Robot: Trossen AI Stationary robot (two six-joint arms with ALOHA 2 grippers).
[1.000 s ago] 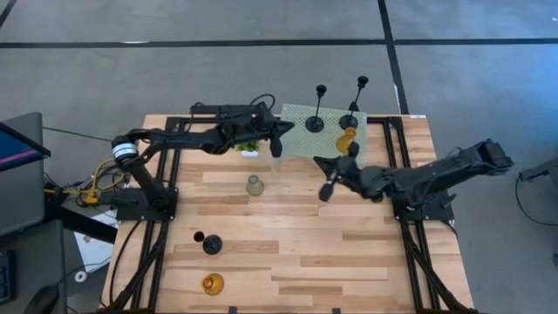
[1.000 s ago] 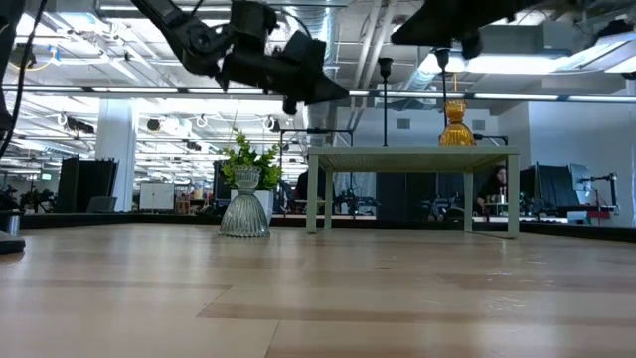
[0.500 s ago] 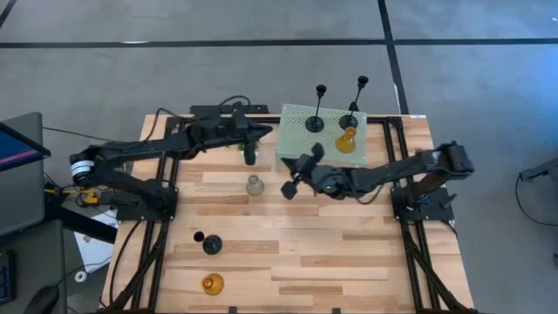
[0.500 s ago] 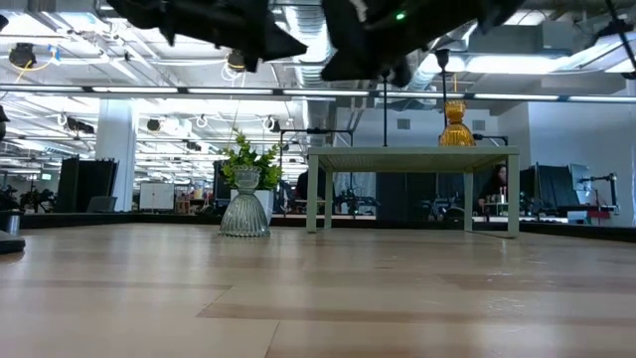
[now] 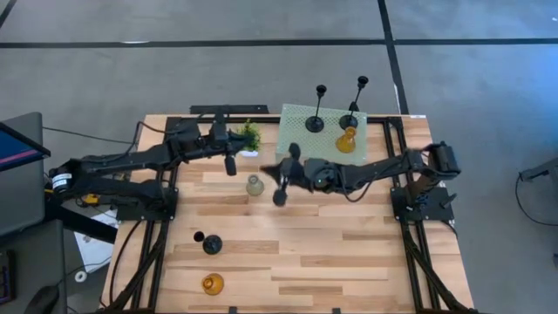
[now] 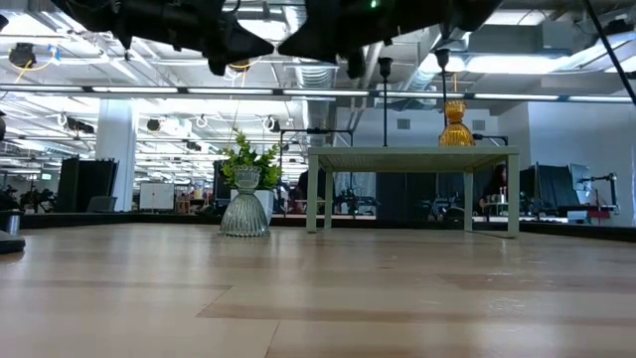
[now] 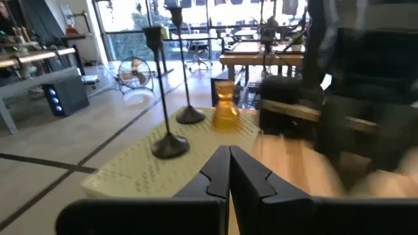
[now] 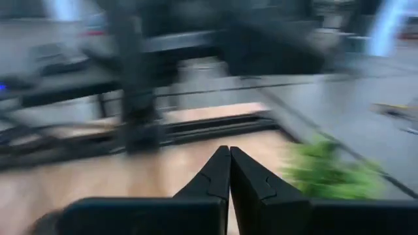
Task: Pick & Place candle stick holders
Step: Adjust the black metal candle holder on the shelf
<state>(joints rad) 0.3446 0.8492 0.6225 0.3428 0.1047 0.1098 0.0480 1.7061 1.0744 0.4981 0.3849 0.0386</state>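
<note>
While both arms are reaching over the wooden desk (image 5: 349,253), neither gripper is holding anything. The pale green mesh stand (image 5: 301,144) is sitting at the far edge, carrying two black thin-stemmed holders (image 5: 316,122) and one amber glass holder (image 5: 346,140). The right gripper (image 5: 281,185), fingers pressed together and empty, is hovering just beside the clear-grey glass holder (image 5: 254,185) at mid-desk. The left gripper (image 5: 230,162), likewise closed and empty, is hanging near the potted plant (image 5: 249,136). A third black holder (image 5: 209,243) is standing upright and a second amber holder (image 5: 212,283) is sitting near the front edge, with open planks around them.
</note>
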